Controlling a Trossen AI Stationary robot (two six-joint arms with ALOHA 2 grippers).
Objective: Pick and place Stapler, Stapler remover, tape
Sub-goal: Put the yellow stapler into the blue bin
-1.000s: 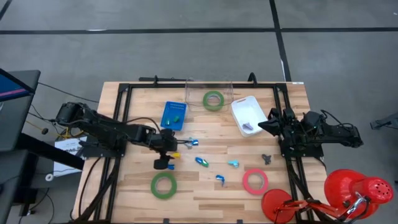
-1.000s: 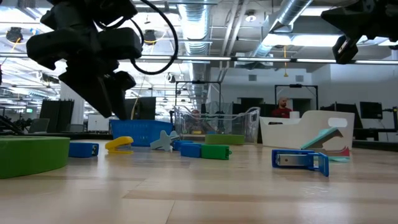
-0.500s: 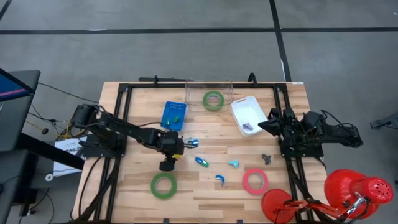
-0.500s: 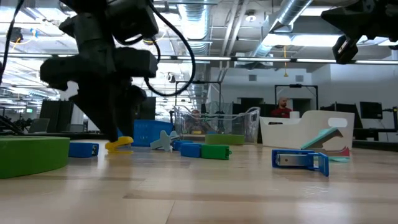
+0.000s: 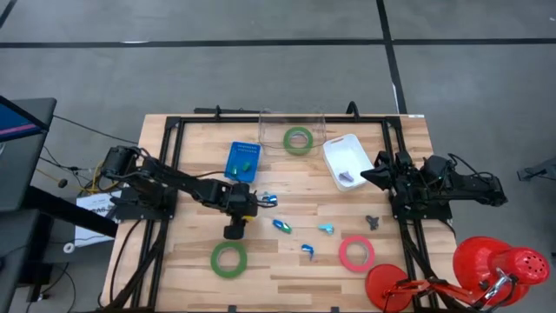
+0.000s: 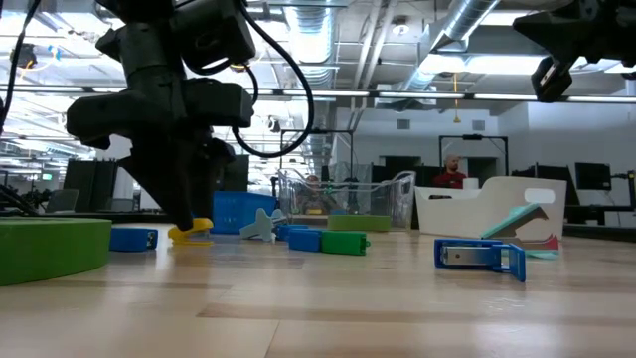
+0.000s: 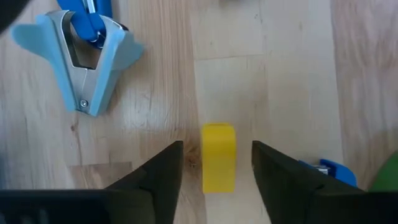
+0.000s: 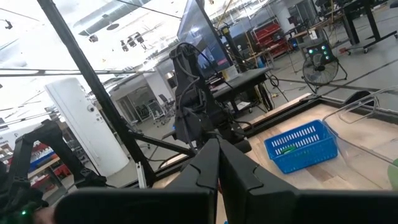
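Observation:
A small yellow stapler point(image 7: 217, 155) lies flat on the wooden table, left of centre point(image 5: 248, 207). My left gripper point(image 7: 216, 180) points steeply down over it, open, with one finger on either side of the stapler and a gap showing on both sides. A light-blue staple remover point(image 7: 84, 62) lies just beyond it. One green tape roll point(image 5: 228, 258) and the red roll point(image 5: 356, 253) lie flat near the front edge, and another green roll point(image 5: 298, 139) lies at the back. My right gripper point(image 5: 365, 176) waits shut at the right, raised clear of the table.
A blue basket point(image 5: 243, 160), a clear box point(image 5: 293, 122) and a white bin point(image 5: 346, 160) stand along the far side. Small blue staplers point(image 5: 282, 225) and a dark remover point(image 5: 373, 222) are scattered mid-table. A red lamp point(image 5: 486, 265) stands at the front right corner.
My left gripper has come down and moved a little toward the table's right edge, tipping steeper, until its fingers stand at the yellow stapler on the table. It kept still over the last half second. The stapler has not moved.

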